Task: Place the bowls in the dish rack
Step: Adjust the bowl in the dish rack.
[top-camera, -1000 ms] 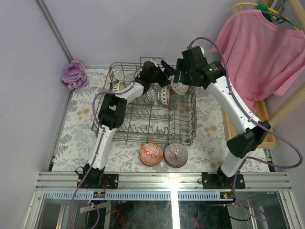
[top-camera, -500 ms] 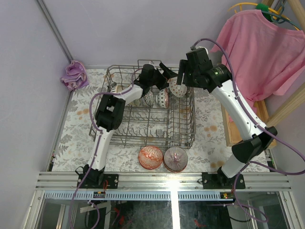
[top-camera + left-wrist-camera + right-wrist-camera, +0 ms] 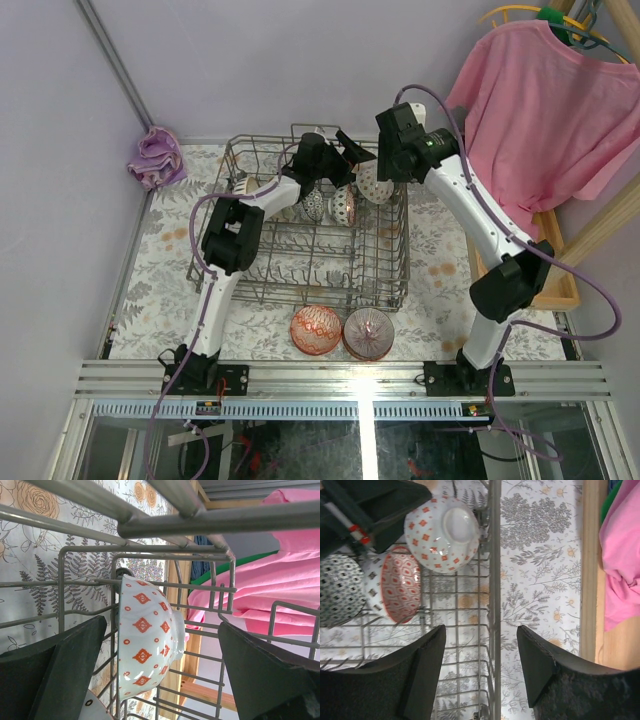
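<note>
Nearest the arm bases, at the bottom centre of the overhead view, a red-patterned bowl (image 3: 317,328) and a greyish-pink bowl (image 3: 368,330) sit side by side, mouths up, on the floral table (image 3: 150,290), just in front of the dish rack (image 3: 300,285); they are not yet loaded, so the task looks only partly done. The near half of the rack shows bare tines, probably kept for these two. Farther in, toward the rack's upper right corner, three bowls stand on edge in a row between the tines, tilted so they would drain: a black-and-white bowl (image 3: 340,597), a red diamond bowl (image 3: 400,587) and an orange-diamond bowl (image 3: 442,532), the last leaning against the side wires near the corner. The left pincer (image 3: 161,624) reaches in at that far end with its jaws spread wide on either side of the orange-diamond bowl, touching nothing, seemingly ready to steady it. The right pincer (image 3: 480,632) hangs above the rack's right wall, jaws well apart and empty. Beyond, at the upper right, hangs a pink shirt (image 3: 540,100)
</note>
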Tool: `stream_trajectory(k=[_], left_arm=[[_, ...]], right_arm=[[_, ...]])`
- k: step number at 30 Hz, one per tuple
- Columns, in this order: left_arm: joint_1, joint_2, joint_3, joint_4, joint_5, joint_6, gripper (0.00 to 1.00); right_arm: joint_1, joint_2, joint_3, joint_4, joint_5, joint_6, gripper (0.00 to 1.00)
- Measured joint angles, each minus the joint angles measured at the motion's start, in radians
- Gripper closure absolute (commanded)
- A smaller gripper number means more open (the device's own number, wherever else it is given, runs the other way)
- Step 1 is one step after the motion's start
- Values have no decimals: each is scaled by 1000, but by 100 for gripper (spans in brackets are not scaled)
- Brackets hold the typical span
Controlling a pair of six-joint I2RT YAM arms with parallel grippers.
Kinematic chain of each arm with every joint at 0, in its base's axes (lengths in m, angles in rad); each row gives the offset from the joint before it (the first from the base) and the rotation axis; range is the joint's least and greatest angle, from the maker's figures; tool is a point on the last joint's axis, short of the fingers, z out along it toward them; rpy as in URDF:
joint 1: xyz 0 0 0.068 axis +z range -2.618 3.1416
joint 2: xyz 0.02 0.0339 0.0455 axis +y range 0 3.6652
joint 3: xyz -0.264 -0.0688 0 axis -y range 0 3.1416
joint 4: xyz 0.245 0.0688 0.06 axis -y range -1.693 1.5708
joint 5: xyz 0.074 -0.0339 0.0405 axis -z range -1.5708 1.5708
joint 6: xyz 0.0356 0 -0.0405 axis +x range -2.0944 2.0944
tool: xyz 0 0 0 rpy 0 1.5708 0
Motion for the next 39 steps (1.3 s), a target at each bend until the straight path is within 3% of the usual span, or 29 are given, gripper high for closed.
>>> stream_trajectory(k=[2,4,5,13,20,31,39], left_arm=[[1,0,0,3,8,-2,0],[3,0,-8,22,21,-8,0],[6,0,-15,40,31,-13,0],[48,6,-120,324,170,-113,0],[63,23,-117,390,220,-175,0],[93,23,-102,483,270,-417,0],[95,30,-107,534,277,-439,0]], right_arm=[[-15,26,0,0,3,-12,63],[-29,54,0,0,4,-25,96],[-33,68,1,0,4,-29,100],[-43,98,27,-10,12,-27,100],[-43,108,38,-7,10,-27,100],[-45,110,39,5,8,-25,100],[-49,110,39,7,-3,-24,100]])
